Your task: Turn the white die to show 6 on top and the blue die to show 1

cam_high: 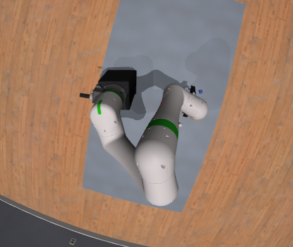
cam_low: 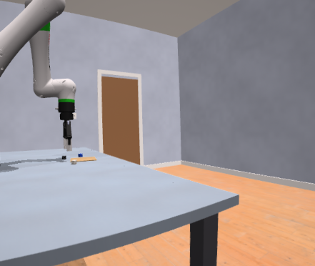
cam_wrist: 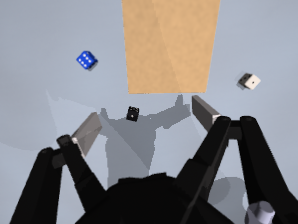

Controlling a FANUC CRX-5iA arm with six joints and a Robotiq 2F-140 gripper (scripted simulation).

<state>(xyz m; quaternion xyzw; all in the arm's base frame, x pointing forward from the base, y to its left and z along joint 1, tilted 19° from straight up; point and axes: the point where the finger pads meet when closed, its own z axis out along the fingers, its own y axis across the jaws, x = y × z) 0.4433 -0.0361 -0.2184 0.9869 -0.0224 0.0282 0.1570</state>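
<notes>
In the wrist view the tan mat lies flat on the grey table. The blue die lies on the table left of the mat, off it. The white die lies on the table right of the mat, off it, with a single pip on one visible face. The small black die lies on the table just below the mat's near edge. My gripper is open and empty, hanging above the black die, between its two fingers in view. In the exterior view the gripper hangs above the dice and mat.
The arm's black base block stands on the table left of the dice. In the top view the arm hides the mat, and the blue die and the white die show beside the arm. The table's edge lies beyond the mat.
</notes>
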